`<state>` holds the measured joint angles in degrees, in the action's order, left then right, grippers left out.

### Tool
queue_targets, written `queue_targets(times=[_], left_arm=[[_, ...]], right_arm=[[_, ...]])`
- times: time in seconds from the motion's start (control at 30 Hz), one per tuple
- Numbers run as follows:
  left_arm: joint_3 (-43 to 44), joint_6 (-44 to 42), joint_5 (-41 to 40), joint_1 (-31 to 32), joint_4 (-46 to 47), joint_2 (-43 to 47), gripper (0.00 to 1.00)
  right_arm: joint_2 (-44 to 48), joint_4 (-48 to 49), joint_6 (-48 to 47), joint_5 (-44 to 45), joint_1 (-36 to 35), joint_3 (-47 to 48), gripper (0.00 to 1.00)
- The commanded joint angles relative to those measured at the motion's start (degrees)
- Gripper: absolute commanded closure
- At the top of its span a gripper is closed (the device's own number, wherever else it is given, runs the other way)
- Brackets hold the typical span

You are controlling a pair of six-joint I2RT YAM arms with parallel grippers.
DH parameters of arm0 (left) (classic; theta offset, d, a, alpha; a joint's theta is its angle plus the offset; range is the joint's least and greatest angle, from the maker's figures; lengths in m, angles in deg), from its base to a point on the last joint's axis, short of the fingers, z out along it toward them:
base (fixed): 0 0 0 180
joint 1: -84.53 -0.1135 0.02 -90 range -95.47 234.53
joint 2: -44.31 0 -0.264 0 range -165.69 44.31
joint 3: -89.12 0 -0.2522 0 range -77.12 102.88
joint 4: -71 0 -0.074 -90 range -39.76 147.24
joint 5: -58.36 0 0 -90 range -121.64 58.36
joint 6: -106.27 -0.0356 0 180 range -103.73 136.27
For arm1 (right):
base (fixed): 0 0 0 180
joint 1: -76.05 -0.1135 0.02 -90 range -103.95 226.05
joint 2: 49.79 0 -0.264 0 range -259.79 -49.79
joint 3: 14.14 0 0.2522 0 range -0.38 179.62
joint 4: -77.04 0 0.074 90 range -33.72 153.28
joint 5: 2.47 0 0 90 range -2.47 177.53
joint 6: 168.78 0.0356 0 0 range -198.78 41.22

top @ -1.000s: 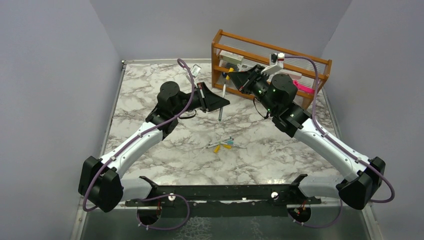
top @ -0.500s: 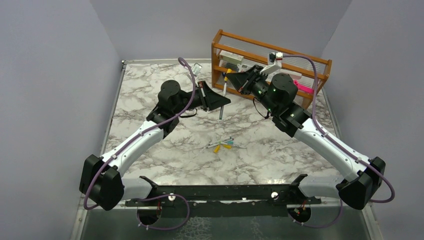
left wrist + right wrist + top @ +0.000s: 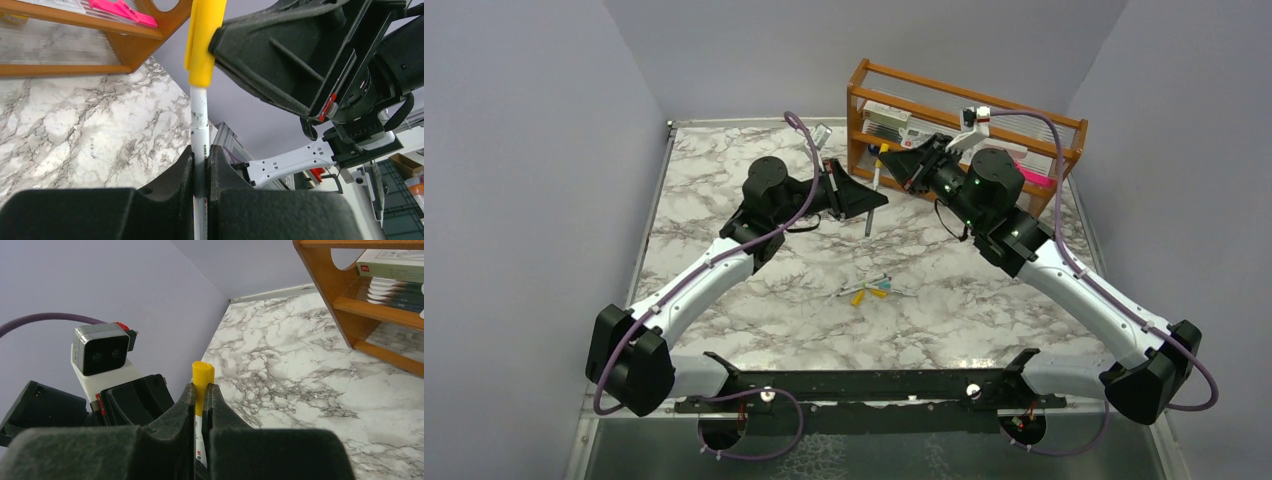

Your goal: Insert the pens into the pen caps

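Clamping one pen point(image 3: 200, 125), one yellow cap point(image 3: 204, 40)

Your right gripper point(image 3: 201, 390) has its jaws pinched on a yellow pen cap point(image 3: 202, 374), with a white pen point(image 3: 199, 445) running down from it. A wooden rack point(image 3: 345, 305) stands at the tabletop's point(image 3: 300, 365) wall-side edge.

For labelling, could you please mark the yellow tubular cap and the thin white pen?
yellow tubular cap point(image 3: 204, 40): left wrist view, its middle.
thin white pen point(image 3: 200, 125): left wrist view, bare shaft.
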<state>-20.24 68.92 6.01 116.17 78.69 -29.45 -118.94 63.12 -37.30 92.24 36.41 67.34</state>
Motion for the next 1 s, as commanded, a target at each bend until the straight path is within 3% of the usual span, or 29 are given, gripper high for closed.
queue_targets(times=[0.0, 0.4, 0.67, 0.87, 0.97], left_arm=[[3.26, -2.7, 0.4, 0.35, 1.75, -1.22, 1.0], [11.17, -7.88, 2.61, 0.31, 1.24, -6.03, 1.0], [13.59, -12.33, 4.99, 0.35, 1.22, -7.1, 1.0], [14.08, -15.42, 7.16, 0.35, 1.22, -6.94, 1.0], [14.5, -15.74, 8.12, 0.35, 1.22, -7.5, 1.0]], right_arm=[[0.45, -3.85, -1.64, -4.32, 0.38, 1.34, 0.99], [0.09, -11.94, -6.57, -11.8, 0.35, 2.61, 0.99], [3.66, -11.94, -8.13, -12.83, 0.33, 1.1, 0.99], [4.16, -13.24, -10.61, -13.05, 0.31, 3.6, 0.77], [4.52, -12.98, -10.88, -12.7, 0.34, 3.87, 0.72]])
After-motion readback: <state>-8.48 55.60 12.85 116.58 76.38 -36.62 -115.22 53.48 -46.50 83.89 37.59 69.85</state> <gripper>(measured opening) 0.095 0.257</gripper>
